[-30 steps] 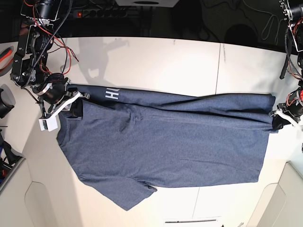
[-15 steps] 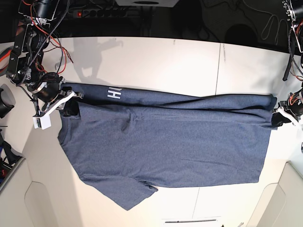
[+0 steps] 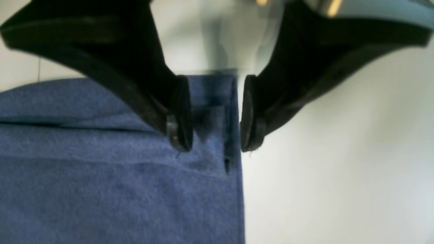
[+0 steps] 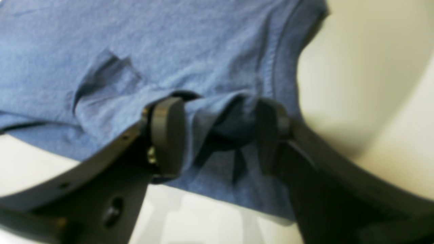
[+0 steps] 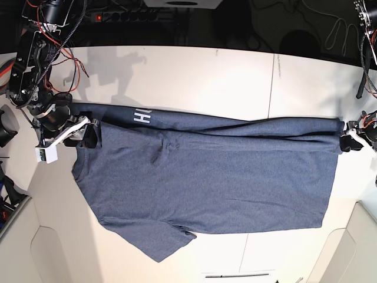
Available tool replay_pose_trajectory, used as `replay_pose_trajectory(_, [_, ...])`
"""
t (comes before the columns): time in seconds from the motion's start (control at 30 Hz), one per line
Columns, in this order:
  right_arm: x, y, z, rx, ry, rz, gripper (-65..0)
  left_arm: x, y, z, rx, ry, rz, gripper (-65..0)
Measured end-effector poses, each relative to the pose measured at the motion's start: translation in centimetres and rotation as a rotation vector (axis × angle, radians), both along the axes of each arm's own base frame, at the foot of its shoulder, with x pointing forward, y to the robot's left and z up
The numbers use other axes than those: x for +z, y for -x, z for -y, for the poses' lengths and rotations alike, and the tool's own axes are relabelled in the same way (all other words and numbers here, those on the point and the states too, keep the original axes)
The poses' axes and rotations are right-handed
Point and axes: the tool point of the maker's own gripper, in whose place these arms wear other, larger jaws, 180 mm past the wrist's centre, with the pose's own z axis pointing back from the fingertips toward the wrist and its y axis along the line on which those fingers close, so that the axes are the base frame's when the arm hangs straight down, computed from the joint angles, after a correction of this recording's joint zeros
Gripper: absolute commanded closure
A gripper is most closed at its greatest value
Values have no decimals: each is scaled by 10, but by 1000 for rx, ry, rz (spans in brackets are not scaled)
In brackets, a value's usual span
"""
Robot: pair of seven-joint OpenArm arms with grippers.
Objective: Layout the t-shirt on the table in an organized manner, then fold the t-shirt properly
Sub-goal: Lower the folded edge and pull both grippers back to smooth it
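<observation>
The navy t-shirt lies stretched across the table, its far long edge folded over, with white letters showing at the upper left. At the shirt's left end is my right gripper. In the right wrist view that gripper is open, and a loose bunch of the shirt sits between the spread fingers. My left gripper is at the shirt's right end. In the left wrist view it stands open over the hem corner of the cloth.
A thin dark seam crosses the tabletop. Cables lie at the left edge. White panels sit at the near-left and near-right corners. A dark object is at the left edge.
Both grippers have gone from shut on the shirt's ends to open. The right arm has drifted left and the left arm right. The shirt stays stretched out.
</observation>
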Motion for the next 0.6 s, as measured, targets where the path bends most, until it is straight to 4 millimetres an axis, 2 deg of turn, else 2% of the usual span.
replay_pose_trajectory(0.1, [15,-4,9,-43,-38,47,-237,17,-5,-6,40,70,81,-267])
replay_pose_trajectory(0.17, [34,-8,16,-65,-57,100,-237,35,-8,-2,28,168,164,-267])
replay_pose_trajectory(0.23, [60,-13,21,-77,-66,173,-237,53,-9,-6,55,250,243,-262])
replay_pose_trajectory(0.3, [84,-16,20,-63,-77,236,-235,70,-7,-19,115,318,323,-184])
replay_pose_trajectory(0.33, [93,-16,15,-41,-97,259,-212,76,-4,-23,135,347,346,-123])
replay_pose_trajectory(0.4, [108,-16,0,14,-149,293,-83,75,3,-26,147,377,327,0])
replay_pose_trajectory(0.43, [109,-15,-10,37,-173,290,0,73,4,-24,141,389,312,0])
replay_pose_trajectory(0.53, [100,-13,-39,88,-219,260,0,65,4,-14,122,404,280,0])
replay_pose_trajectory(0.6, [87,-6,-60,127,-233,218,0,56,6,-4,101,411,247,0])
